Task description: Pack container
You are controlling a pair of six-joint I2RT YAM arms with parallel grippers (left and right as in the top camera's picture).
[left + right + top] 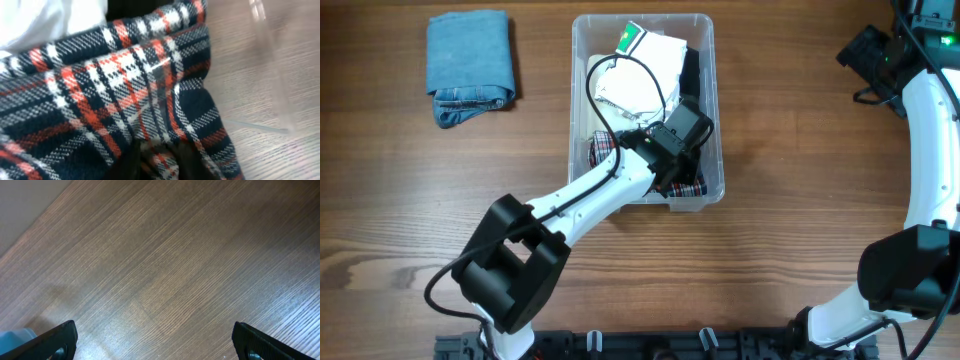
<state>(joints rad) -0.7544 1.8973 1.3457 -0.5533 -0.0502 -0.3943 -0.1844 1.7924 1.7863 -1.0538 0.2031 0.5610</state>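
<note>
Clear plastic container [712, 90] sits top centre of the wood table [800, 150], rectangular with rounded rim, see-through walls. Inside: white cloth [645, 75] crumpled in the far half with a green tag [631, 37] at its top edge, a dark item [691, 68] along the right wall, and plaid cloth [100, 100] in navy, white and orange-red at the near end, woven and folded in ridges. Left arm reaches into the container from the near left and covers much of the near half in the overhead view; its black cable [620, 65] loops over the white cloth. Left gripper [159, 162] is down on the plaid, dark fingers [127, 162] a little apart with a fold of plaid between them; cannot tell if it is actually pinched or just lying there. Container's right wall shows as a clear streak in the left wrist view, bare wood beyond it. Folded blue jeans [470, 65] lie top left, well apart from the container, soft denim, rolled edge at the near side. Right gripper [156, 342] is far right over bare wood grain, jaws spread wide, nothing in them
</note>
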